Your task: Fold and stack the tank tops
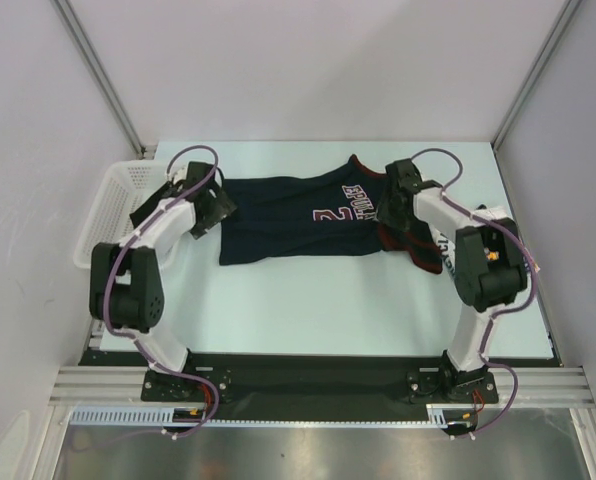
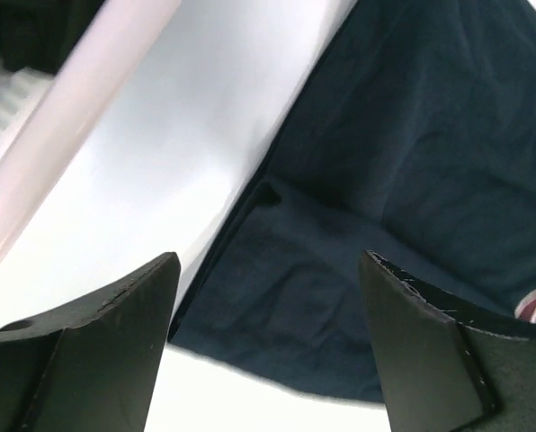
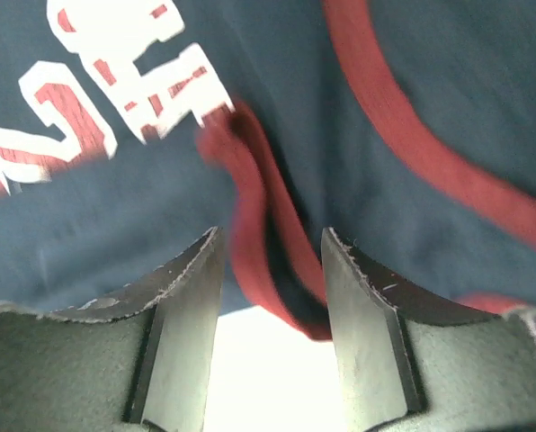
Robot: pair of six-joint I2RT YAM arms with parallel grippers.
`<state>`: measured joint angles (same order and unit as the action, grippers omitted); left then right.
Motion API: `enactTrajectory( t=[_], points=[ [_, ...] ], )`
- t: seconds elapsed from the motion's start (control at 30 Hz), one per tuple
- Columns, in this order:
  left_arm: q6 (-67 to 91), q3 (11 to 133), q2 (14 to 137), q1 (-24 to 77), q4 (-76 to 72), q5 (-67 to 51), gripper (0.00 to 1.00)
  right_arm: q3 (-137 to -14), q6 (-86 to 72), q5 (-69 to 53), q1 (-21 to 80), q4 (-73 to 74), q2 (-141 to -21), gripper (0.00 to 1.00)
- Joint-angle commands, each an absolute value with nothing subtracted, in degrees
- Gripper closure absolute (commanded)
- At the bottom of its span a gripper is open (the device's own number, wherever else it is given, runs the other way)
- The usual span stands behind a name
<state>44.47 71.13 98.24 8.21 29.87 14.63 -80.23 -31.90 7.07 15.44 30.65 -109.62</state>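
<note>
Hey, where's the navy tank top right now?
In the top view, the navy tank top lies spread mid-table between the left gripper and the right gripper, right of the white basket.

The tank top (image 1: 298, 215) is soft matt navy cloth, lightly creased. Its dark-red trim (image 3: 412, 144) looks like a ribbed knit, and its white-and-red print (image 3: 115, 72) is flatter and smoother than the weave.

The table (image 1: 308, 300) is pale, smooth and faintly glossy, catching soft glare. At its left edge the basket (image 1: 113, 195) is white plastic lattice.

The left gripper (image 2: 266, 270) has fingers (image 2: 106, 351) of matt black plastic with scuffed edges. The right gripper (image 3: 271, 236) has fingers (image 3: 183, 315) of the same dull stuff, rough and chipped along the rims.

At the near edge the rail (image 1: 318, 382) is pale brushed metal.
</note>
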Motion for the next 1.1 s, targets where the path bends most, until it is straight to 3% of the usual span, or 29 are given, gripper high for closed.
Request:
enactTrajectory(
  t=[0.0, 0.1, 0.13, 0.17, 0.4, 0.53, 0.73, 1.07],
  points=[
    [42.5, 66.4, 87.5, 8.0, 28.1, 12.8, 0.15, -73.2, -32.1, 5.3, 14.9, 27.8, -98.2, 0.49],
    [42.1, 58.2, 80.7, 8.4, 24.1, 8.8, 0.14, -65.4, -32.7, 5.1, 14.3, 26.3, -91.4, 0.44],
    [42.4, 56.4, 79.4, 8.5, 22.9, 7.7, 0.14, -63.6, -32.9, 5.2, 14.2, 25.9, -90.2, 0.26],
    [42.5, 52.9, 77.3, 8.6, 22.3, 6.8, 0.14, -61.1, -33.3, 5.0, 14.1, 25.9, -88.2, 0.23],
    [44.3, 40.8, 72.2, 8.8, 15.7, 2.4, 0.14, -53.4, -37.5, 4.9, 11.6, 21.7, -85.6, 0.26],
    [44.8, 39.3, 72.6, 8.8, 14.9, 1.8, 0.14, -53.0, -40.1, 2.0, 8.6, 18.4, -86.7, 0.17],
    [46.9, 38.1, 75.5, 8.8, 12.7, 0.7, 0.13, -51.2, -45.4, 0.5, 6.3, 13.6, -88.0, 0.14],
    [50.7, 36.6, 80.9, 8.8, 8.8, 0.8, 0.20, -49.7, -50.1, -2.5, 5.4, 9.6, -91.8, 0.30]
  ],
)
